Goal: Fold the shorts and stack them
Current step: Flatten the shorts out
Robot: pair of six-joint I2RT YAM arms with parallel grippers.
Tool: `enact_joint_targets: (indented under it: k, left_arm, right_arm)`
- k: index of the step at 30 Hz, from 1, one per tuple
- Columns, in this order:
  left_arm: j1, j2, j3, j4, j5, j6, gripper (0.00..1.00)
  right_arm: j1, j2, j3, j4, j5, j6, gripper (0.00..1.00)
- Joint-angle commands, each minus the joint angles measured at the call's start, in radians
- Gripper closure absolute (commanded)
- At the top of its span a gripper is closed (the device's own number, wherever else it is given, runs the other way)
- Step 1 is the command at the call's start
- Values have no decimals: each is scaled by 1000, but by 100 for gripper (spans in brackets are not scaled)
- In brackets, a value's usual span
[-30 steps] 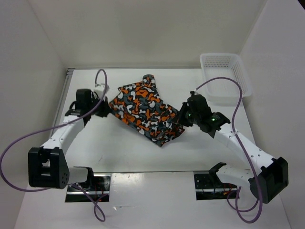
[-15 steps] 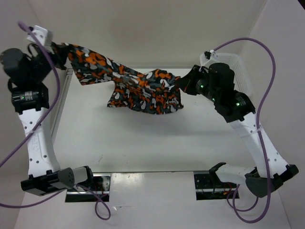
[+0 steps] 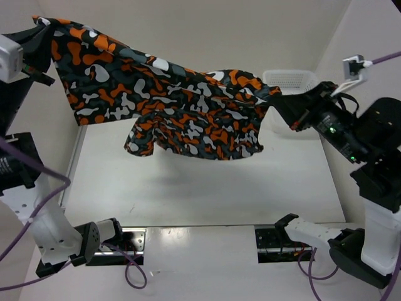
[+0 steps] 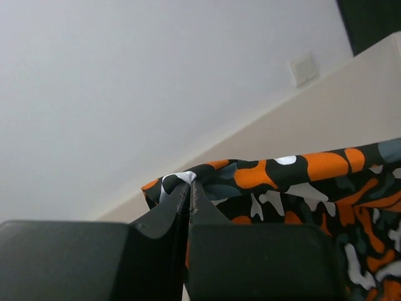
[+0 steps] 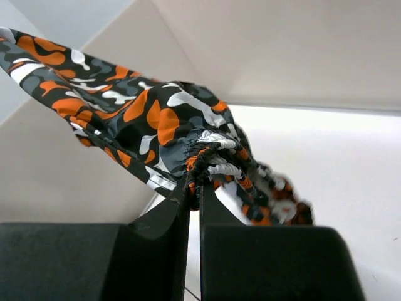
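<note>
While the shorts (image 3: 182, 106) hang stretched in the air above the table (image 3: 188, 200) from ten o'clock to two o'clock, sagging like light, limp cloth, the left fingers (image 4: 161, 218) and right fingers (image 5: 160, 218) are clenched on opposite corners, likely the best holds for folding.

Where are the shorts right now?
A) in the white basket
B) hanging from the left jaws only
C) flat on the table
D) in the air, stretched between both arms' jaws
D: the shorts hang spread above the table, with one end pinched in the left jaws and the other in the right jaws; each wrist view shows the cloth clamped.
</note>
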Motion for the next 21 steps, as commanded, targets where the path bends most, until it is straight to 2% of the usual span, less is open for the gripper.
enact_joint_targets:
  k: [1, 3, 6, 9, 12, 13, 14, 17, 21]
  left_arm:
    - [6, 50, 115, -20, -7, 7, 100]
    - [6, 61, 176, -49, -24, 7, 100]
    - [6, 99, 215, -95, -24, 7, 100]
    - [6, 145, 194, -114, 7, 7, 100]
    - [15, 128, 61, -68, 7, 7, 100]
    - [15, 116, -5, -39, 18, 7, 100]
    - [15, 116, -136, -10, 18, 7, 100]
    - [15, 102, -281, 27, 36, 7, 100]
    - [6, 146, -494, 40, 36, 7, 100]
  right_arm:
    - [-4, -10, 52, -84, 2, -28, 100]
    - [-4, -19, 43, -84, 2, -17, 100]
    - [-4, -56, -64, -47, 13, 18, 100]
    - [-4, -76, -170, -24, 38, 52, 100]
    - [-4, -105, -325, 40, 65, 90, 100]
    - [-4, -114, -369, 62, 88, 90, 100]
    - [-4, -128, -412, 80, 102, 107, 100]
    - [-4, -128, -610, 152, 137, 132, 100]
    - [-13, -61, -753, 256, 160, 141, 100]
